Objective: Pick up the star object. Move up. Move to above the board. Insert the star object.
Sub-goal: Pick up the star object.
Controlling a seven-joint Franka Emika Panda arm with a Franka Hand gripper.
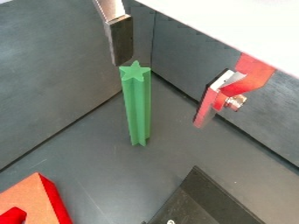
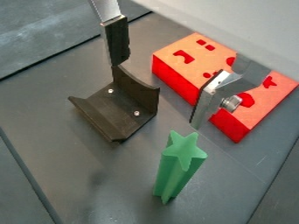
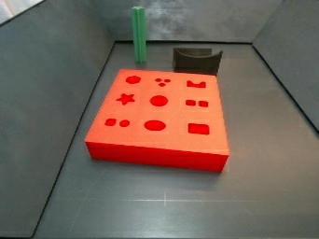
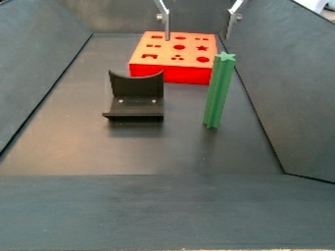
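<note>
Now tool (image 4: pixel 198 11) open, high above board (image 4: pixel 174 57); star object (image 4: pixel 218 91) upright alone, near wall.

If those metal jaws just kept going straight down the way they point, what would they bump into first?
Probably the board. In a side view the gripper hangs open above its far end, nothing between the jaws. The star object stands apart, nearer the camera, and so does the fixture. Depth is hard to judge, so this is a best guess.

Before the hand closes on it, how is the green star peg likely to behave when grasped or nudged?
The star object stands tall on a narrow base, so a sideways nudge would probably tip it. It looks rigid and solid, unlikely to flex. Its ridged star profile may seat unevenly against flat pads. The hand is open, apart from it.
</note>
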